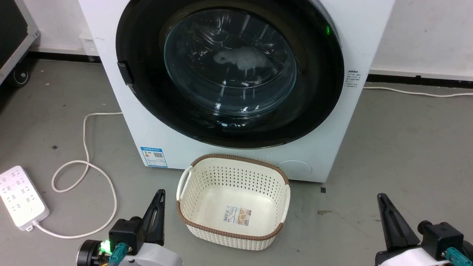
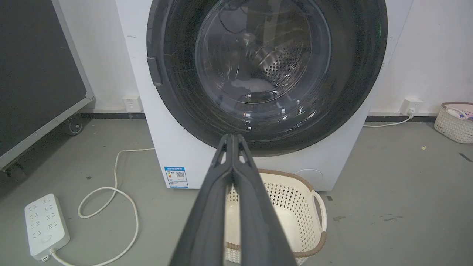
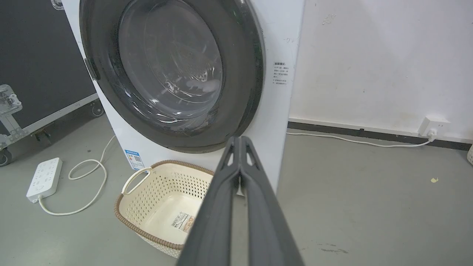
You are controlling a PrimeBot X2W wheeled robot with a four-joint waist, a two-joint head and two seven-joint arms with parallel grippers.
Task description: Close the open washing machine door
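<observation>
The washing machine door (image 1: 229, 66), round and black-rimmed with a bulging glass window, lies flat against the white machine front, and I see no gap at its rim. It also fills the upper part of the left wrist view (image 2: 266, 66) and the right wrist view (image 3: 170, 70). My left gripper (image 1: 159, 195) is shut and empty, low at the lower left, well short of the door. Its fingertips (image 2: 232, 137) press together. My right gripper (image 1: 380, 197) is shut and empty at the lower right, tips together (image 3: 239, 138), off to the machine's right side.
A cream perforated basket (image 1: 236, 158) stands on the floor right in front of the machine, between my grippers. A white power strip (image 1: 22, 199) and looped cable (image 1: 85, 166) lie at the left. A black wheeled case (image 2: 37, 74) stands further left. Another basket (image 2: 456, 122) sits by the right wall.
</observation>
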